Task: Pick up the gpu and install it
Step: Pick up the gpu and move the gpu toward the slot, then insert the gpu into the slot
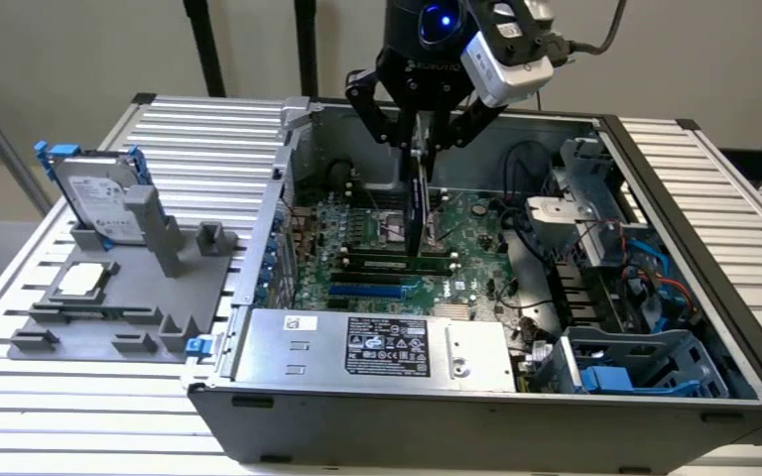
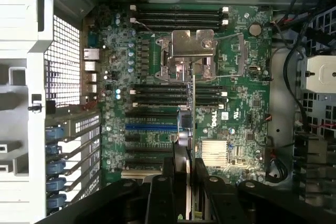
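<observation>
Black two-finger gripper [image 1: 421, 139] pointed straight down into the big open grey metal computer case [image 1: 395, 421], over the large green motherboard [image 1: 474, 233]. It was clamped on the thin flat gpu card [image 1: 419, 213], which hung upright and edge-on, well above the slots.

"That long ribbed silver table [image 1: 698, 198], is it metal?"
"Bare metal, smooth, faintly shiny. The big dark grey computer case [image 1: 487, 426] is sheet metal too, but matt."
"And the grey moulded fixture tray [image 1: 103, 322]?"
"Dull plastic. The silver hard drive [image 1: 96, 198] standing on it has a smooth metal shell and blue plastic rails [image 1: 45, 154]."
"The large green motherboard [image 2: 241, 114]?"
"Slightly glossy, with a bright polished metal socket plate [image 2: 186, 45]. The black gripper [image 1: 419, 139] and the thin dark gpu card [image 1: 417, 213] look matt."
</observation>
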### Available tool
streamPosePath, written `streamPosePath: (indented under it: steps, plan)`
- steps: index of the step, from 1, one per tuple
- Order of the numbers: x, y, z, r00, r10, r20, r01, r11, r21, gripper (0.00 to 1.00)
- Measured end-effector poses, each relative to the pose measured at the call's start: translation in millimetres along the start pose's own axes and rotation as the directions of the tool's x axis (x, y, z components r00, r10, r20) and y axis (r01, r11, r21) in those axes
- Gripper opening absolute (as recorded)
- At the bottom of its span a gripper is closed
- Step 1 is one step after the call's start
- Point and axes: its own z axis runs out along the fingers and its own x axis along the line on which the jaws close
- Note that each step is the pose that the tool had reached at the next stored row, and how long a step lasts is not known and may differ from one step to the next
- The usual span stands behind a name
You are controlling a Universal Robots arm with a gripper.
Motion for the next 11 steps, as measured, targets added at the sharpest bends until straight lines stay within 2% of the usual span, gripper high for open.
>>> streamPosePath:
  steps: [11]
  plan:
    - [0.0, 0.0, 0.0, 1.0000, 0.000, 0.0000, 0.000, 1.0000, 0.0000, 0.00]
